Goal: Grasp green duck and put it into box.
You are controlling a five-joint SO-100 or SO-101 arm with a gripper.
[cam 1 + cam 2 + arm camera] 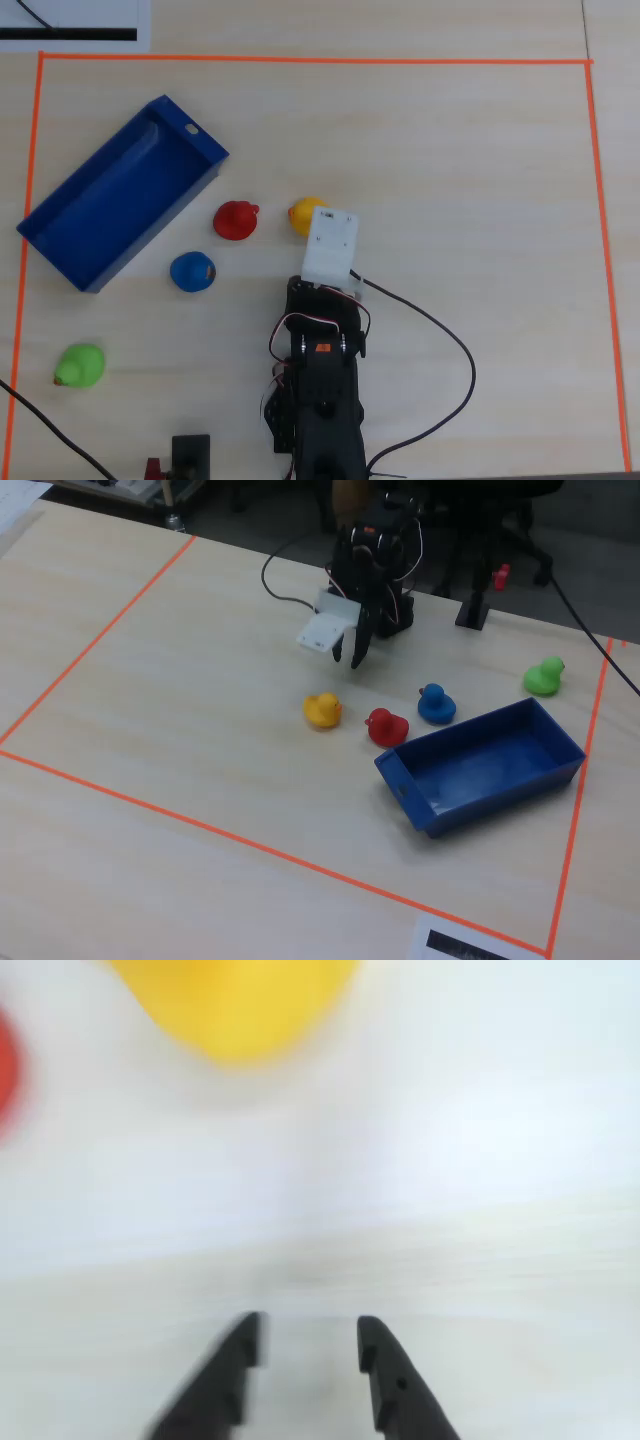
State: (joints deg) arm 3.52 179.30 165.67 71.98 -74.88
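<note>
Well away from the arm, the green duck [80, 366] sits on the wooden table [460, 180] near the lower left corner of the orange tape border [300, 60] in the overhead view; in the fixed view it [544, 676] stands at the far right, beyond the far end of the box [482, 767] and apart from it. The box [120, 205] lies at an angle, open side up, with nothing inside. Three other ducks rest between box and arm: a red duck [236, 219], a blue duck [192, 271] and a yellow duck [305, 213].

The gripper [354, 658] points down in front of the arm's base, above the table and holding nothing, short of the yellow duck [322, 710]. In the wrist view its two black fingers [395, 1380] stand narrowly apart with bare table between them, and the yellow duck [235, 1005] appears blurred at the top edge, with a red blur at the left edge.
</note>
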